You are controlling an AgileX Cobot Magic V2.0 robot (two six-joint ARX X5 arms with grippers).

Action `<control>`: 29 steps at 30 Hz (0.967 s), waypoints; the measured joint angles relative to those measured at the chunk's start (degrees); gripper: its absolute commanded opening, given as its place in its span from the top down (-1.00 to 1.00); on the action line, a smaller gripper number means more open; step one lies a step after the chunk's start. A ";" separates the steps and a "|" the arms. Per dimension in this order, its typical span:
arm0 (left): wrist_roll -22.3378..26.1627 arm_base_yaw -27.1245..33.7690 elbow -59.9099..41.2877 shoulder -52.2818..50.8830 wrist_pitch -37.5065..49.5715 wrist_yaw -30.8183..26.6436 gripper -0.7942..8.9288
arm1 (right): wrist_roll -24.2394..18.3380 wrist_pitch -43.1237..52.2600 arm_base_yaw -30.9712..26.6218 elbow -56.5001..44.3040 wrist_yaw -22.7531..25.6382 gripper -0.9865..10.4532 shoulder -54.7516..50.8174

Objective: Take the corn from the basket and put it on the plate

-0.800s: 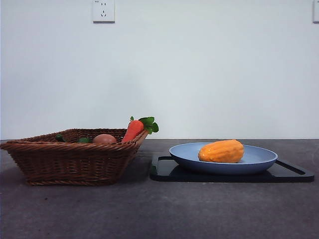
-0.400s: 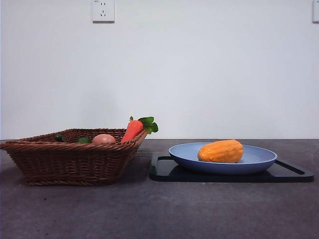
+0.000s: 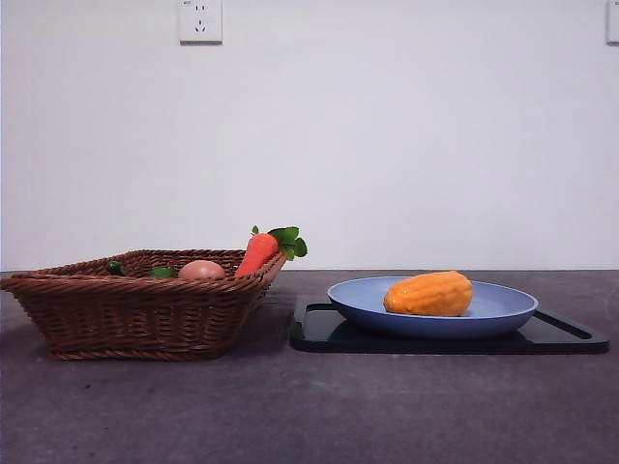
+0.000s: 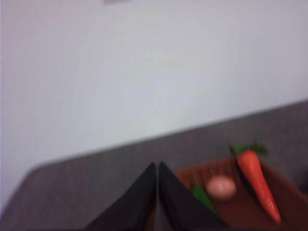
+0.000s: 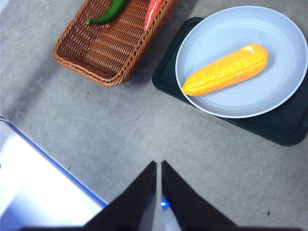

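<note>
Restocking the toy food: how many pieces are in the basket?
3 visible: carrot leaning on the rim, egg mid-basket, green pepper at the far end. More may hide below the rim.

Left wrist view: wholly blurred; basket (image 4: 250,202) cut off at lower right. Right wrist view: carrot (image 5: 154,10) and green pepper (image 5: 108,13) cut by the upper edge. Front view: basket wall hides the egg-like ball's (image 3: 201,271) lower part and part of the pepper.
</note>
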 measured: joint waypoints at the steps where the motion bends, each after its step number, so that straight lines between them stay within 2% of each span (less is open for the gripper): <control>1: -0.26 0.17 -2.45 -1.68 -0.04 0.00 0.82 | 0.00 0.00 0.00 0.00 0.02 0.82 0.00; 12: -2.93 0.63 -20.39 -16.65 -0.66 -0.15 0.82 | 0.00 0.00 0.00 0.00 0.02 0.82 0.00; 17: -3.63 0.63 -22.95 -19.65 -1.25 -0.31 0.82 | 0.00 0.00 0.00 0.00 0.02 0.82 0.00; 23: -4.26 0.63 -23.47 -22.08 -8.68 -0.63 0.82 | 0.00 0.00 0.00 0.00 0.02 0.82 0.00; 29: -5.01 0.63 -23.47 -22.03 -11.17 -1.14 0.82 | 0.00 0.00 0.00 0.00 0.00 0.82 0.00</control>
